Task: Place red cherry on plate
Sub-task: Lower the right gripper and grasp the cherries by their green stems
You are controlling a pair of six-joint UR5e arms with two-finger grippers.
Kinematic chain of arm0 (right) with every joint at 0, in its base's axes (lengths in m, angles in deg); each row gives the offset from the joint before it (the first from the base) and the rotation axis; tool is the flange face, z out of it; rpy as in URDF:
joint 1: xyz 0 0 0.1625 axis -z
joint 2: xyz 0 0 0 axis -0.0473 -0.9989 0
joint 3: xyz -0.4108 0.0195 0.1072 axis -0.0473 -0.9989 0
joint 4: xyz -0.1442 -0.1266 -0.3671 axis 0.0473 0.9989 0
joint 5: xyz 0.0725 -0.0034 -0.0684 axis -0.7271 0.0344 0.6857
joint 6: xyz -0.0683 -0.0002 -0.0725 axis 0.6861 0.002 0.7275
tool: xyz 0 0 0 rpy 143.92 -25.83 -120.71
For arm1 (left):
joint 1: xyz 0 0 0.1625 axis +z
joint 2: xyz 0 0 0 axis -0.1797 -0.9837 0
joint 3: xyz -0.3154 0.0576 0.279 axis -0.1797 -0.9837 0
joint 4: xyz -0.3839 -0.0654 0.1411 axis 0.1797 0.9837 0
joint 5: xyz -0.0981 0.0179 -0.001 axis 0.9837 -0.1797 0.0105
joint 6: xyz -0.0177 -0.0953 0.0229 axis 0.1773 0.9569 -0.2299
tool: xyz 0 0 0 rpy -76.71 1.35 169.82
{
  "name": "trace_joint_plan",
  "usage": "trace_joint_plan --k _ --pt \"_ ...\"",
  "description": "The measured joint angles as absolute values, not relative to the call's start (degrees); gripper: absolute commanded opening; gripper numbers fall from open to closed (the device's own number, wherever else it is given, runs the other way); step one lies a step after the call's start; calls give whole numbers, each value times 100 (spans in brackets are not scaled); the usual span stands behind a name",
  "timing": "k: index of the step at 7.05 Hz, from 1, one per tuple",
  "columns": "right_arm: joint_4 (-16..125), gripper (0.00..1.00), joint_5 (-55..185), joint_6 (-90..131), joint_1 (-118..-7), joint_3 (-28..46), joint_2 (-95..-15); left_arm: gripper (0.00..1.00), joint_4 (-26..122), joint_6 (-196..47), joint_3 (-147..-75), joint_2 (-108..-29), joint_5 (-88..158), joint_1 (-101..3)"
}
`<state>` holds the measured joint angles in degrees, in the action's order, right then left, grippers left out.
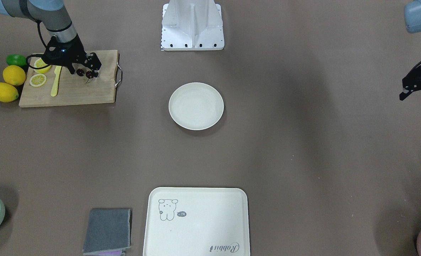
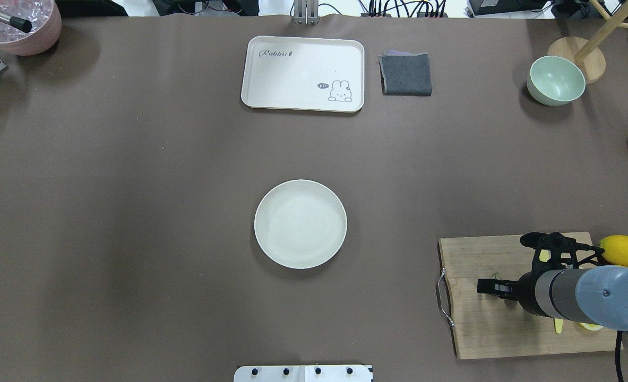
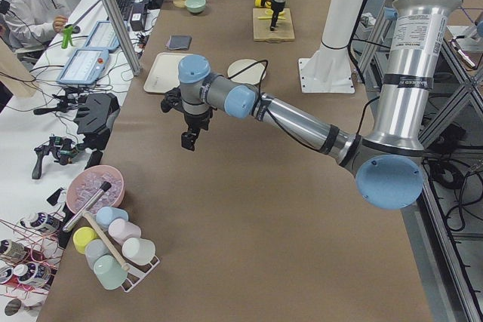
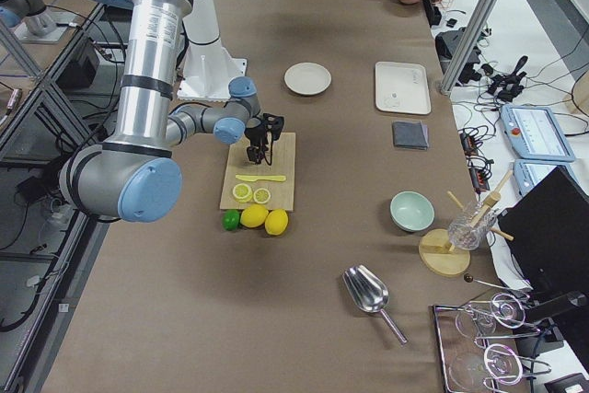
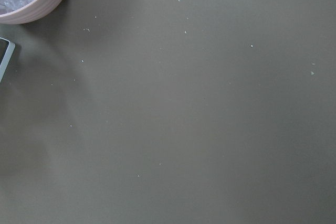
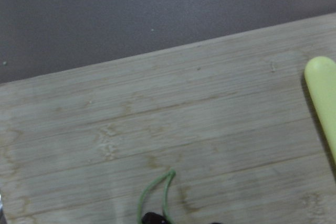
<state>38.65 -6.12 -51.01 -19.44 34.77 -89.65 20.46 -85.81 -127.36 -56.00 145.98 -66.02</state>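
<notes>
We find red cherry (image 1: 89,74), tiny glossy maroon pair, on wooden cutting board (image 1: 85,94), well apart from round off-white plate (image 1: 196,106). Right gripper (image 1: 83,72) jaws stand apart, straddling it. We close gently on fruit, not stems; lift before swinging.

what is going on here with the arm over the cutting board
The right gripper is down over the cherries on the cutting board; it has not closed on them yet. The plate in the middle of the table is empty. The left gripper hangs open off to the side, holding nothing.
</notes>
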Motion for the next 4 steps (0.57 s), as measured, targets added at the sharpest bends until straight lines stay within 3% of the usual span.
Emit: trace_joint_plan --k 4 --pt "3867 23 -511 -5101 -1942 3476 -8962 98 2046 -8573 -12734 -5605 14600 -6603"
